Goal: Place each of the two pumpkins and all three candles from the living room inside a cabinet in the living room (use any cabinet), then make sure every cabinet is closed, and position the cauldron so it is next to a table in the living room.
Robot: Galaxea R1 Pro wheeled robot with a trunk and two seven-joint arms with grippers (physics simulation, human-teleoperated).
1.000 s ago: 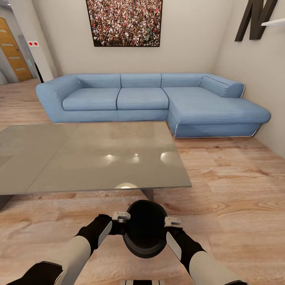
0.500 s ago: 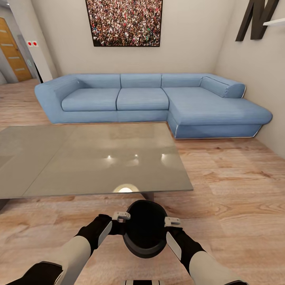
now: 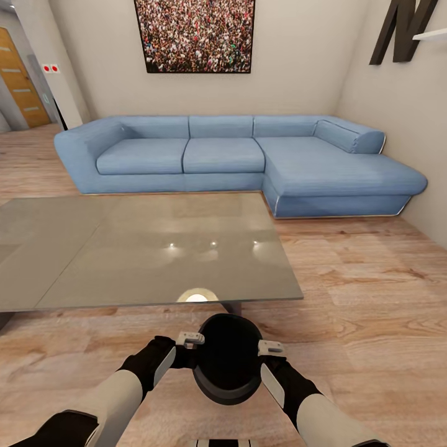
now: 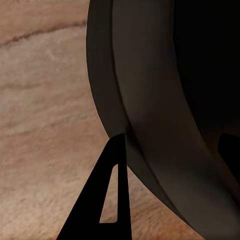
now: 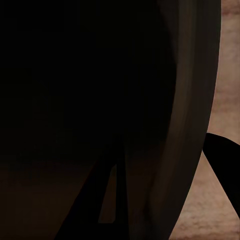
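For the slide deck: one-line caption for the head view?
Both grippers clamp the black cauldron by its rim, just short of the glass coffee table.

Black cauldron (image 3: 228,360) near glass table (image 3: 143,248)

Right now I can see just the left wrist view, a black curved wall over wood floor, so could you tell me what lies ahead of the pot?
Observer: The pot is just short of the near edge of a grey glass coffee table.
Operator: Thank you. Is the right arm on the pot too?
Observer: Yes. The right jaws straddle the rim opposite the left jaws, one finger inside and one outside.
Operator: And what is beyond the table?
Observer: A blue corner sofa stands against the back wall, apart from the table.
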